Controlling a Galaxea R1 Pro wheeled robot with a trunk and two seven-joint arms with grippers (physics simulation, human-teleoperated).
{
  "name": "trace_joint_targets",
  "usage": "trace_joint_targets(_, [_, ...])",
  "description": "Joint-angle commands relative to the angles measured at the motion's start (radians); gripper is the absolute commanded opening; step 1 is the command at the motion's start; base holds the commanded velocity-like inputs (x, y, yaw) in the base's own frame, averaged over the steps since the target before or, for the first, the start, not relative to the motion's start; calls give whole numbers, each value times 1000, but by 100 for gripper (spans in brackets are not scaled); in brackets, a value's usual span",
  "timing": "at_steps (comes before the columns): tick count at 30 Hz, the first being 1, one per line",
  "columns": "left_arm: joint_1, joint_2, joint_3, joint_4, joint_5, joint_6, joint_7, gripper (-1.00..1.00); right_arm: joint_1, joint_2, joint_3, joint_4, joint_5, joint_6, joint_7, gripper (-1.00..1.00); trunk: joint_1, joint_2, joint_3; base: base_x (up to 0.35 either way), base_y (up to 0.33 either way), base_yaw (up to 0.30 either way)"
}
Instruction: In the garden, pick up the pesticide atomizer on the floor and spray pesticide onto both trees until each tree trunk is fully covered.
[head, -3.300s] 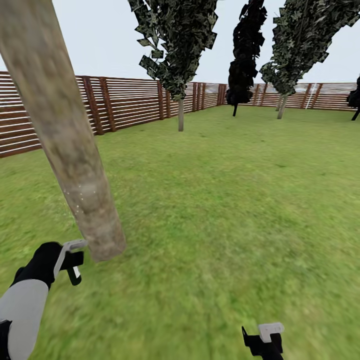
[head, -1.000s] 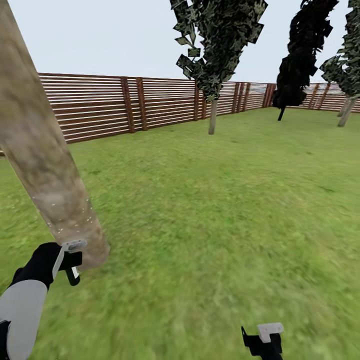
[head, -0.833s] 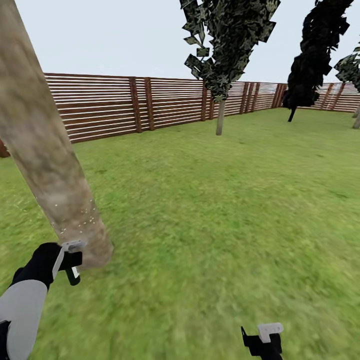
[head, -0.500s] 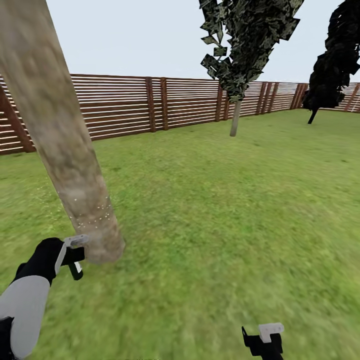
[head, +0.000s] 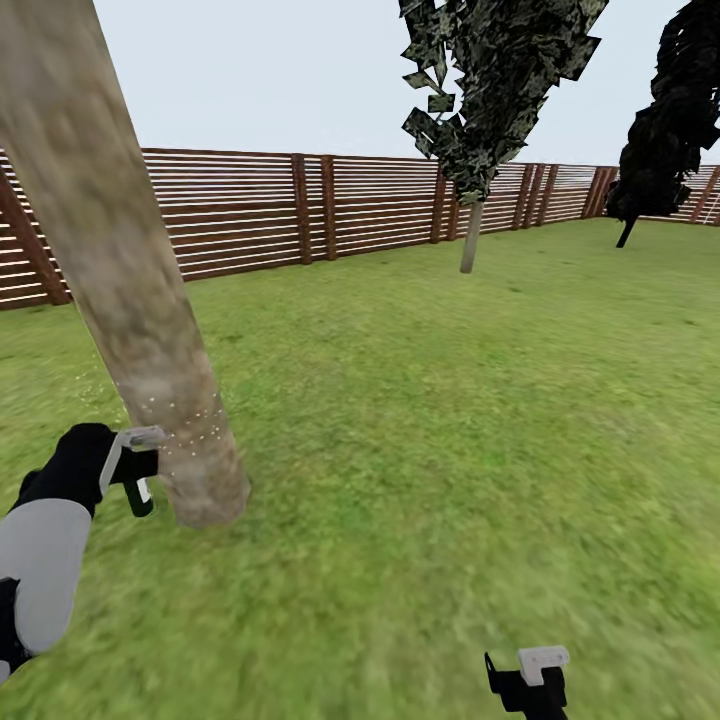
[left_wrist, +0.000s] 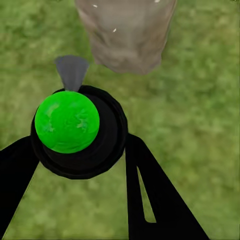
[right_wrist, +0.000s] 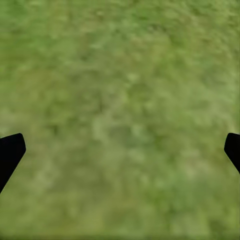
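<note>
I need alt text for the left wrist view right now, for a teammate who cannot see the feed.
The left gripper holds the pesticide atomizer, a black sprayer with a round bright green top and a grey nozzle. The nozzle points toward the base of a beige-grey tree trunk just ahead. Green grass lies all around.

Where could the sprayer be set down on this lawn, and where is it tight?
Free: the open grass between the near trunk, the fence and the right gripper. Tight: at the trunk's base, where the left gripper holds the atomizer close to the bark.
</note>
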Motion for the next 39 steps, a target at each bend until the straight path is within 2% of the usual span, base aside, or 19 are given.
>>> trace_joint_targets(1, [-1, 10, 4, -2, -10, 4, -10, -100, -1, 0, -4, 1, 11, -3, -6, 100, 0, 0, -1, 0, 0, 0])
trace_joint_targets(3, [0, 32, 3, -3, -9, 3, -10, -100, -1, 0, -4, 1, 11, -3, -6, 100, 0, 0, -1, 0, 0, 0])
trace_joint_targets(5, [2, 33, 0, -1, -8, 2, -9, -100, 0, 1, -4, 1, 11, -3, -6, 100, 0, 0, -1, 3, 0, 0])
trace_joint_targets(7, [3, 32, -45, -1, -8, 3, -10, -100, -1, 1, -4, 1, 11, -3, -6, 100, 0, 0, -1, 121, -152, 0])
trace_joint_targets(10, [3, 30, -63, -1, -8, 3, -11, -100, -1, 1, -4, 1, 11, -3, -6, 100, 0, 0, -1, 73, -244, 0])
trace_joint_targets(18, [1, 29, -60, -1, -6, 14, -10, -100, -1, 1, -3, 1, 11, -3, -6, 100, 0, 0, -1, 13, -275, 0])
trace_joint_targets(29, [-3, 27, -58, -3, -6, 17, -9, -100, -1, 1, -3, 1, 11, -3, -6, 100, 0, 0, -1, 182, -220, 1])
trace_joint_targets(39, [-4, 28, -58, -3, -7, 17, -8, -100, -1, 2, -3, 1, 11, -3, -5, 100, 0, 0, -1, 61, -270, 242])
